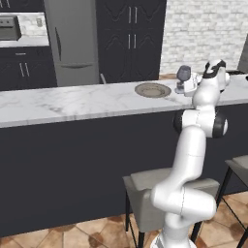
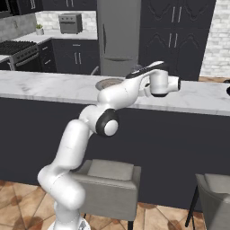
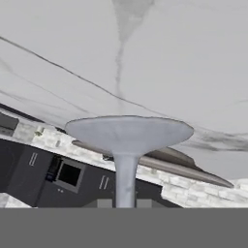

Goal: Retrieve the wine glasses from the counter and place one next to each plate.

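- Left base view: wine glass (image 1: 183, 73) beside the plate (image 1: 152, 89) on the marble counter (image 1: 72, 101), at the gripper (image 1: 185, 86).
- Right base view: plate (image 2: 109, 83) behind the arm (image 2: 119, 94).
- Hand view: jaws clamped on the glass stem (image 3: 125, 179); foot (image 3: 129, 133) nearest the marble.

**Two base cameras behind the arm, one hand camera rolled over close to the marble**

The left base view looks forward and down from behind the arm's left, across the counter (image 1: 72, 104) toward the fridge (image 1: 72, 41). The right base view faces the same counter (image 2: 40, 87) and fridge (image 2: 117, 36) from behind the arm's right, sharing the plate (image 1: 152, 89) (image 2: 109, 82). The hand view sits very near the marble (image 3: 160, 53), rolled upside down, with the wine glass (image 3: 128, 140) foot close before it.
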Tool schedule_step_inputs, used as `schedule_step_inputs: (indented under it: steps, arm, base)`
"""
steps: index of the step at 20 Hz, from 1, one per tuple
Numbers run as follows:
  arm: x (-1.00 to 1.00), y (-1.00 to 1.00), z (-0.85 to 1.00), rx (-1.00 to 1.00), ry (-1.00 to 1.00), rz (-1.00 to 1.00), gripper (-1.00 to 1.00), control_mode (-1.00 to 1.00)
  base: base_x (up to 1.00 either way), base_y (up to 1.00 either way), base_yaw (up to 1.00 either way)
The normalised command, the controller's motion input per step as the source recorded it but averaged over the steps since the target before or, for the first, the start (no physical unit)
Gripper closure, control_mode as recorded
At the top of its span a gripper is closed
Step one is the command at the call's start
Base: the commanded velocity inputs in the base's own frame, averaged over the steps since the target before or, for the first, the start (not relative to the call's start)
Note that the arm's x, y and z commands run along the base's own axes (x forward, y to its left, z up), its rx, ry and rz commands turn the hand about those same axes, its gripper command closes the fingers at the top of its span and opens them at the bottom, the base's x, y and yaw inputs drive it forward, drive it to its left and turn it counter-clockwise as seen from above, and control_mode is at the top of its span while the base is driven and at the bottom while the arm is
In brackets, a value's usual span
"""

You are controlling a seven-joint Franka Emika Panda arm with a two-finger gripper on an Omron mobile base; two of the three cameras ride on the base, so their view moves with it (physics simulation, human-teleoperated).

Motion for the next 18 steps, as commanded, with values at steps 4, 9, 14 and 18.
schedule_step_inputs:
  steps: [4, 9, 14, 18]
  arm:
    - [0.21, 0.00, 0.00, 0.00, 0.00, 0.00, 1.00, -1.00]
    - [0.30, 0.00, -0.08, 0.00, 0.00, 0.01, 1.00, -1.00]
    - [0.33, -0.02, -0.20, 0.00, 0.02, 0.02, 1.00, -1.00]
    - [0.25, -0.04, -0.23, 0.02, 0.04, 0.02, 1.00, -1.00]
  base:
    - [0.00, 0.00, 0.00]
    - [0.00, 0.00, 0.00]
    - [0.00, 0.00, 0.00]
    - [0.00, 0.00, 0.00]
